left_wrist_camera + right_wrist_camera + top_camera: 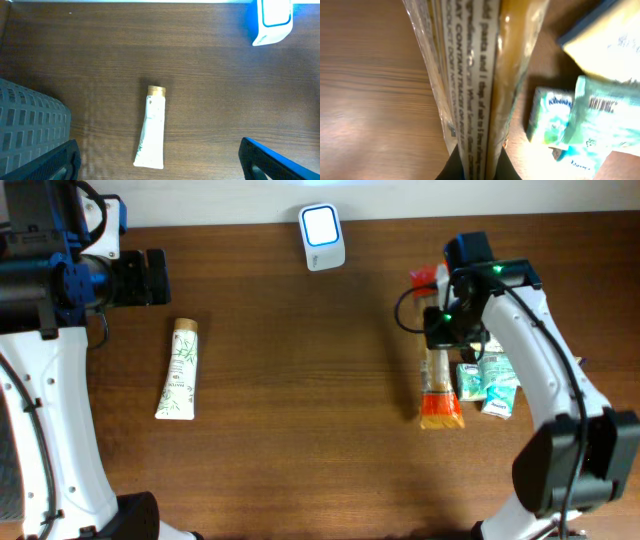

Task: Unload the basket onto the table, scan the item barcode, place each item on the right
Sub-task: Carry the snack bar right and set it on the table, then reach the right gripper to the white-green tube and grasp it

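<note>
The right jaws are closed on the pasta packet [440, 390], which is found at 3 o'clock of the counter [300, 400], beside the tissue packs [490, 380]. The left jaws are spread wide and empty at 10 o'clock. The scanner [322, 237] is noted at 12 o'clock.

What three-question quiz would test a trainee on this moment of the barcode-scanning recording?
1. True or false: the left jaws are shut on the white squeeze tube with a gold cap.
2. The right jaws hold: A) the long clear pasta packet with an orange end; B) a teal tissue pack; C) nothing.
3. Fill in: seen from overhead, the tube lies to the ____ of the white, blue-lit scanner.
Key: 1 false; 2 A; 3 left.
</note>
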Available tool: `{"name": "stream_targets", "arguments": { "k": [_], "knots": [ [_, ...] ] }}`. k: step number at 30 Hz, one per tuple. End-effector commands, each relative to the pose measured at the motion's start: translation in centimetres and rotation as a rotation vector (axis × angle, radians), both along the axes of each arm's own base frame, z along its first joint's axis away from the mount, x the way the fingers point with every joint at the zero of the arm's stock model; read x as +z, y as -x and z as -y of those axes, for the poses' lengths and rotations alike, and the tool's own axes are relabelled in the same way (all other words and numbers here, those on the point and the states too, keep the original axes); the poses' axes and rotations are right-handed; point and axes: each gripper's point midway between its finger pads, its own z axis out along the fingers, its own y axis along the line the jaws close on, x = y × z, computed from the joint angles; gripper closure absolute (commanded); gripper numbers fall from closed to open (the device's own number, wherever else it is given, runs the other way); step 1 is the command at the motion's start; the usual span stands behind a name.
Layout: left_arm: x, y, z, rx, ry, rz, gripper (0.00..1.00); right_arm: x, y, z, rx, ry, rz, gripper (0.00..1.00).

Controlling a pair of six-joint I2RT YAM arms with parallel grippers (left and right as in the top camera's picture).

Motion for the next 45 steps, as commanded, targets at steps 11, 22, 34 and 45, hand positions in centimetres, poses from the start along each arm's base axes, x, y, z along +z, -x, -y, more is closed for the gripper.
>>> {"name": "stream_targets", "arguments": {
  "k": [11,22,34,45],
  "knots": [
    [0.6,0.1,-0.1,-0.007,-0.011,0.019,0.01,-1.8,-0.1,0.7,-0.097,-0.164,-0.091,0.51],
    [0.6,0.1,-0.1,-0.007,-0.011,0.019,0.01,3.9,-6.7,-18.3,0.147,-0.477,0.266,0.48],
    [0.6,0.1,-0.1,-0.007,-0.011,0.019,0.01,3.0,-7.1,-42.4,0.521,-0.438,0.531,0.01],
    [0.6,0.1,-0.1,-0.007,-0.011,0.019,0.01,-5.2,-6.0,-49.9,0.585,-0.354,0.675,0.01]
  ]
}}
